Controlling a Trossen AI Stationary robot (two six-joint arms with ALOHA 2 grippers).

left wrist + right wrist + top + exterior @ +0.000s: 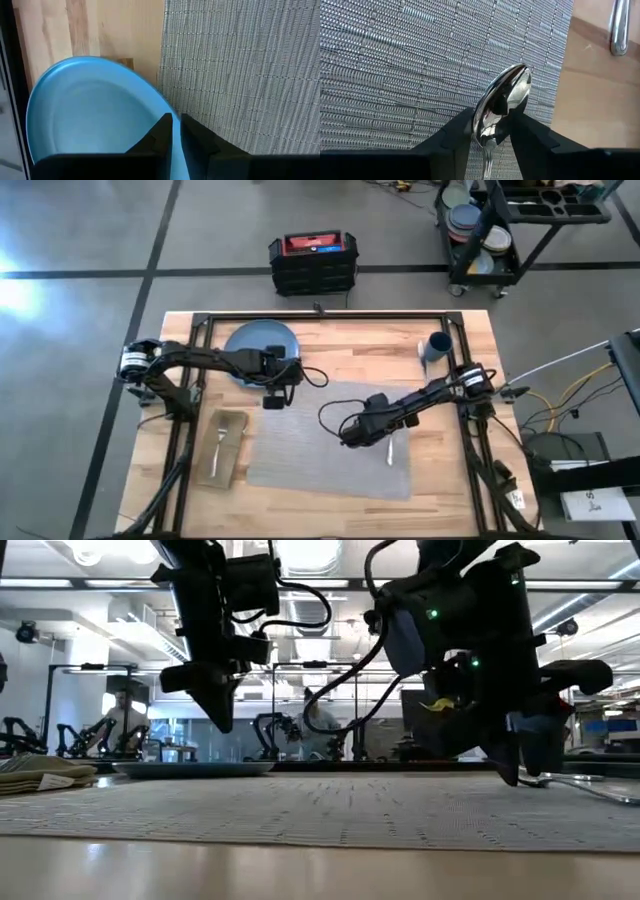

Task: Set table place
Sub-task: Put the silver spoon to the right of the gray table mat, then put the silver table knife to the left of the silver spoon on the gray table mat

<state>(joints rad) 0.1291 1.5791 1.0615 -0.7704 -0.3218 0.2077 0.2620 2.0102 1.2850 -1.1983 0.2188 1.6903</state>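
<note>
The grey placemat (330, 442) lies in the middle of the table. The blue plate (258, 345) rests flat on the wood beyond the mat's far left corner. My left gripper (176, 127) hovers shut above the plate's near right rim, clear of it in the low view (222, 720). My right gripper (494, 116) is over the mat's right half (348, 435), shut on a silver spoon (502, 107). The tan napkin (222, 448) lies left of the mat with the fork (217, 438) on it. The dark-blue cup (438, 345) stands at the far right. My right gripper pinches the spoon between its two fingers, at the narrow end of the bowl (487, 135), where the handle begins. The bowl sticks out past the fingertips over the mat. The fingers point down at the mat. Whether the bowl touches the mat, I cannot tell.
Another silver piece of cutlery (392, 448) lies near the mat's right edge, close to my right gripper. A black frame (200, 320) runs around the table's edges. On the floor beyond the table are a black and red case (313, 260) and a cart of dishes (490, 235).
</note>
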